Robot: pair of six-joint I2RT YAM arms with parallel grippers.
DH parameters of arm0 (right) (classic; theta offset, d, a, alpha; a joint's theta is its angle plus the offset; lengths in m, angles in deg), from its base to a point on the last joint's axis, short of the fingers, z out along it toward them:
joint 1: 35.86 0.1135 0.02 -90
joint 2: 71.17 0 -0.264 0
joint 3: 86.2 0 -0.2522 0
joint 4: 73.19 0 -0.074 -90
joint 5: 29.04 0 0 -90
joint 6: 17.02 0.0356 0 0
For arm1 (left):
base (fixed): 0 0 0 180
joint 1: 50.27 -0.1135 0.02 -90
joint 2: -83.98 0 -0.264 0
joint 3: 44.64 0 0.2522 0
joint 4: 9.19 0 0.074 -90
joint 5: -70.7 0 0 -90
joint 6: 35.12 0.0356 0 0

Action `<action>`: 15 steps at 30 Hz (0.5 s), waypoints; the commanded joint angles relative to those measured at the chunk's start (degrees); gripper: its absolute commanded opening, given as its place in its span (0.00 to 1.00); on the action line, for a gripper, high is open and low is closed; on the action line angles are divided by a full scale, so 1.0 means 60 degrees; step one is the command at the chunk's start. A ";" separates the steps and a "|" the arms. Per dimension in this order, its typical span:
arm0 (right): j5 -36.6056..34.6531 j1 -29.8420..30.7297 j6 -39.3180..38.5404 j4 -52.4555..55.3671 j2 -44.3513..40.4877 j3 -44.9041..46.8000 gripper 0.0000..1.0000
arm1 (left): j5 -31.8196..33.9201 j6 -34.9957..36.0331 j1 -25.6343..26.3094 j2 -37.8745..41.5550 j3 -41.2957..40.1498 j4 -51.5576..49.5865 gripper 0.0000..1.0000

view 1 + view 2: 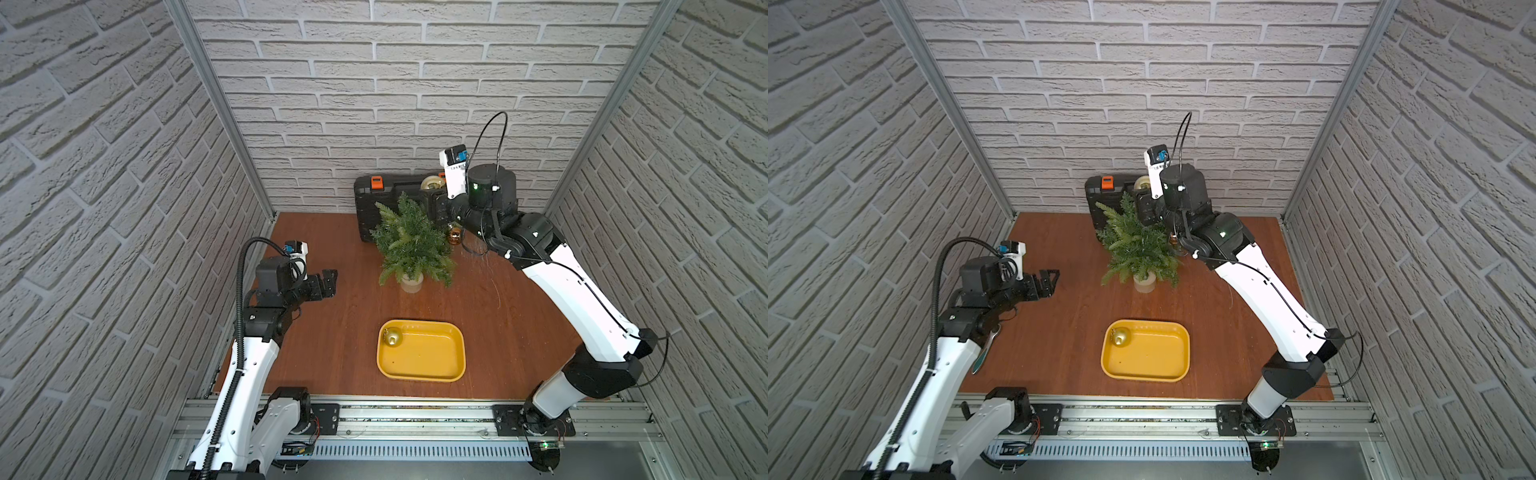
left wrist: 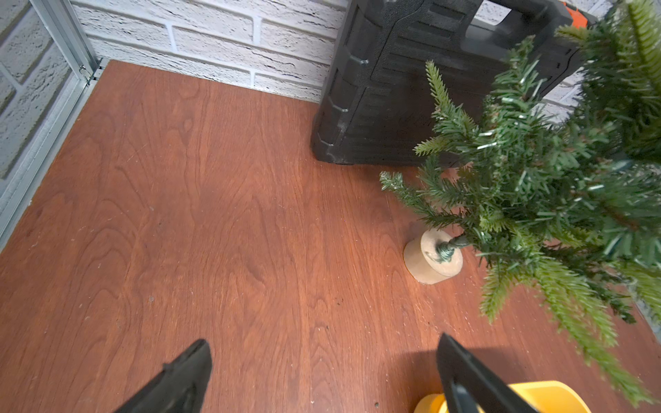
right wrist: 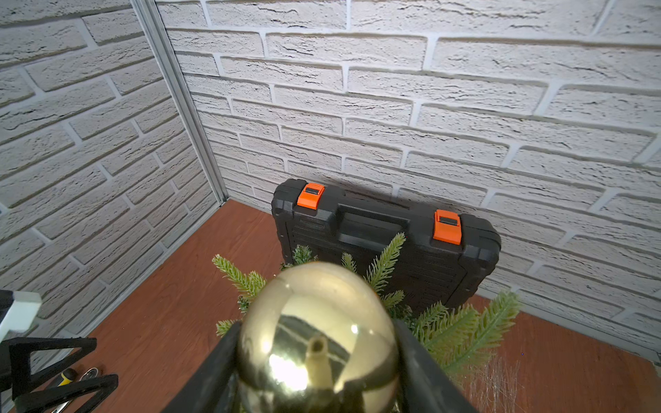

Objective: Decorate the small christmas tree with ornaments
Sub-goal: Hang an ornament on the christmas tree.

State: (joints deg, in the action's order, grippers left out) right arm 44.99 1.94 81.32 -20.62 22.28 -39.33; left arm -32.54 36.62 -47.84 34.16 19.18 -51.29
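Seemingly midway: right jaws clamp the pale bauble (image 3: 314,321) above the tree (image 1: 411,245); the copper bauble (image 1: 454,236) sits by its branches, the gold bauble (image 1: 392,336) lies in the tray (image 1: 432,355); left jaws gape empty.

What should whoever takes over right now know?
Left gripper: open, empty, off to the tree's left.
Right gripper: shut on the pale gold bauble, by the top of the small christmas tree.
Gold bauble: in the yellow tray.
Copper bauble: against the tree under the right arm; hung or not, unclear.
Nothing clearly hung yet.
Left to do: hang the held bauble, then the gold one.
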 commanded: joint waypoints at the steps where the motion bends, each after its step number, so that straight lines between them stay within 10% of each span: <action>1: 0.0249 -0.0118 -0.0034 -0.0100 0.0119 -0.0268 0.60 | -0.0167 -0.0120 -0.0088 0.0023 -0.0139 0.0437 0.98; 15: 0.0884 -0.0190 0.0045 0.0349 0.0827 -0.1035 0.60 | -0.0278 -0.0157 -0.0174 0.0016 -0.0145 0.0464 0.98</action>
State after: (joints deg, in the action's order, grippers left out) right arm 49.10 1.00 81.34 -18.09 27.48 -43.83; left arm -33.54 35.75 -48.40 33.99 19.10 -51.23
